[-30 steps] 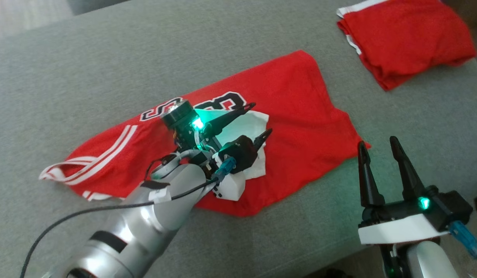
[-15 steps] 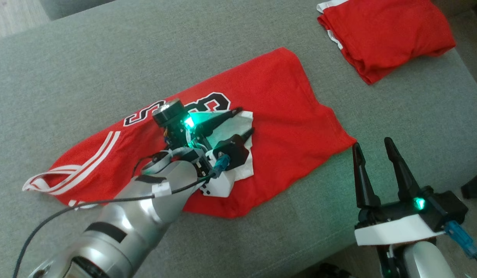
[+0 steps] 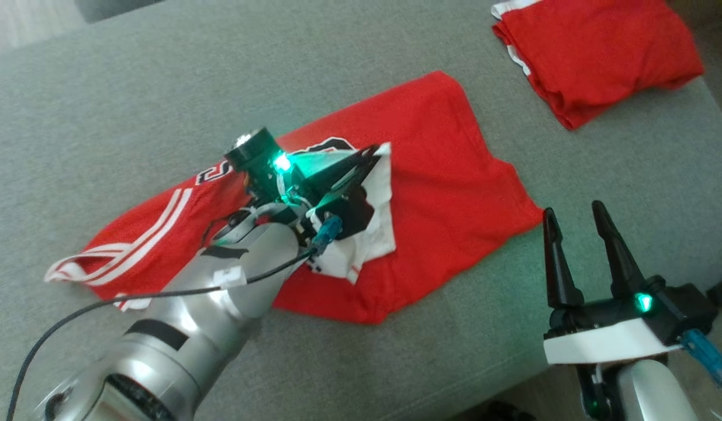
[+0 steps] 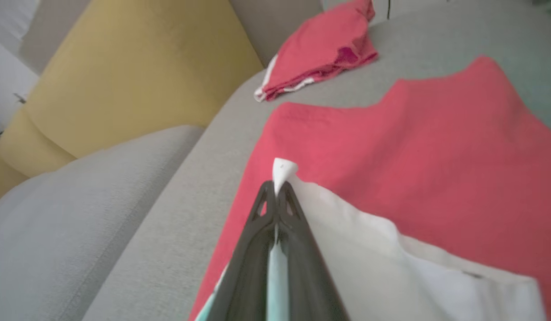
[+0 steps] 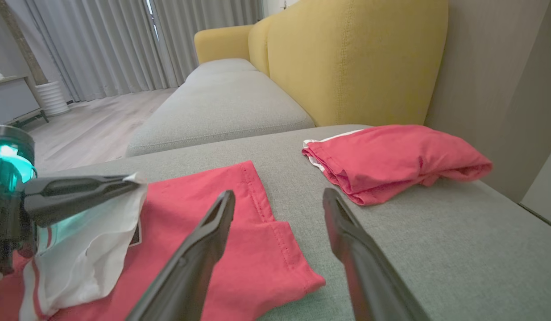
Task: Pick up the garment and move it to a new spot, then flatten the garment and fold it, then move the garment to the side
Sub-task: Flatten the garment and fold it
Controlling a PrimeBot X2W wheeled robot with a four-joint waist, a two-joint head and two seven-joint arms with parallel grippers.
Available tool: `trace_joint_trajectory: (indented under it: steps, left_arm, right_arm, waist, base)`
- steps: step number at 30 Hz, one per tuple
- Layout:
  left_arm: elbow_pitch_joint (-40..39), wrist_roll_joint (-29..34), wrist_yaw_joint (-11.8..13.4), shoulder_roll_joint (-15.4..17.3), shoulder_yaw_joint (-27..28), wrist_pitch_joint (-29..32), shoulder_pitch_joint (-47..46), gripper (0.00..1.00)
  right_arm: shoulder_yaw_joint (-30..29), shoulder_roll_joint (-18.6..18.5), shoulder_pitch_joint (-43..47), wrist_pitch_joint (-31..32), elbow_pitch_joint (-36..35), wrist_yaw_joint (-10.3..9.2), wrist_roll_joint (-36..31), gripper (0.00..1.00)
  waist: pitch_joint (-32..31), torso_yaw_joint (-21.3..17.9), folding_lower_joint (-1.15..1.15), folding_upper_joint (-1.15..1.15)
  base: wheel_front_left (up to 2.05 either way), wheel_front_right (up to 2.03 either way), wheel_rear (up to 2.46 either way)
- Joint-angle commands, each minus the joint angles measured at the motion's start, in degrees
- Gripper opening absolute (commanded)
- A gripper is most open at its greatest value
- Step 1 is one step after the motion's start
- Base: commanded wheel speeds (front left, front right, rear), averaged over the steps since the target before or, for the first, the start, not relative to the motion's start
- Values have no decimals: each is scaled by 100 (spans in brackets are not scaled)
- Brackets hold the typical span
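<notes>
The red garment (image 3: 448, 169) lies spread on the grey upholstered seat (image 3: 133, 105), running slantwise from lower left to upper right in the head view. White stripes (image 3: 144, 234) mark its left end, and black-and-white lettering (image 3: 331, 144) shows partly behind the left arm. A white flap (image 3: 379, 231) of the garment sits near its middle and is lifted off the red cloth. The left claw (image 3: 372, 153) is clenched on the flap's upper corner; in the left wrist view the two dark fingers (image 4: 257, 232) meet at their tips with a peak of white cloth poking out between them.

The right claw (image 3: 573, 210) is released, its fingers spread apart. It hovers just off the garment's right corner, touching nothing.

A second red garment (image 3: 600, 52), folded and white-edged, lies well apart at the seat's far right. Behind it rises a yellow backrest (image 5: 346, 58), with grey curtains (image 5: 114, 44) further off.
</notes>
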Motion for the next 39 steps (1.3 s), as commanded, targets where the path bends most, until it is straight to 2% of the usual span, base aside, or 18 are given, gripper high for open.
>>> trace_joint_trajectory:
  steps: [1, 4, 10, 14, 17, 23, 28, 39]
  left_arm:
    - [-308, -136, 85, 59, 244, -77, -143, 0]
    - [-901, -359, 250, 342, 492, -107, 58, 0]
    - [-2460, -827, 508, 1319, 1058, -89, 824, 0]
    - [-3322, -1074, 616, 1890, 1355, 214, 1293, 0]
    - [-3755, -1114, 743, 2203, 1510, 430, 1455, 0]
    - [-4211, -1175, 895, 2522, 1694, 662, 1586, 0]
    - [-4294, -1231, 967, 2655, 1765, 727, 1684, 0]
    - [-4275, -1287, 1037, 2688, 1742, 733, 1763, 0]
  right_arm:
    - [67, -45, -16, -37, -124, 37, -39, 100]
    - [-31, -95, 88, -37, -53, 37, -57, 100]
    - [-181, -166, 366, -37, 74, 37, -82, 100]
    - [-205, -220, 504, -37, 343, 37, -113, 100]
    - [-156, -272, 493, -37, 564, 37, -114, 100]
    - [-160, -395, 369, -37, 996, 37, -225, 100]
    - [-285, -425, 264, -37, 1231, 37, -216, 100]
    - [-703, -435, -130, -37, 1456, 37, 75, 100]
  waist:
    - [-122, 116, 0, 0]
    - [-293, 282, 0, 0]
    - [-628, 642, 0, 0]
    - [-756, 863, 0, 0]
    - [-770, 992, 0, 0]
    - [-728, 1200, 0, 0]
    - [-726, 1302, 0, 0]
    - [-669, 1407, 0, 0]
  base:
    - [0, 0, 0]
    - [0, 0, 0]
    - [0, 0, 0]
    - [0, 0, 0]
    - [0, 0, 0]
    - [0, 0, 0]
    - [0, 0, 0]
    - [0, 0, 0]
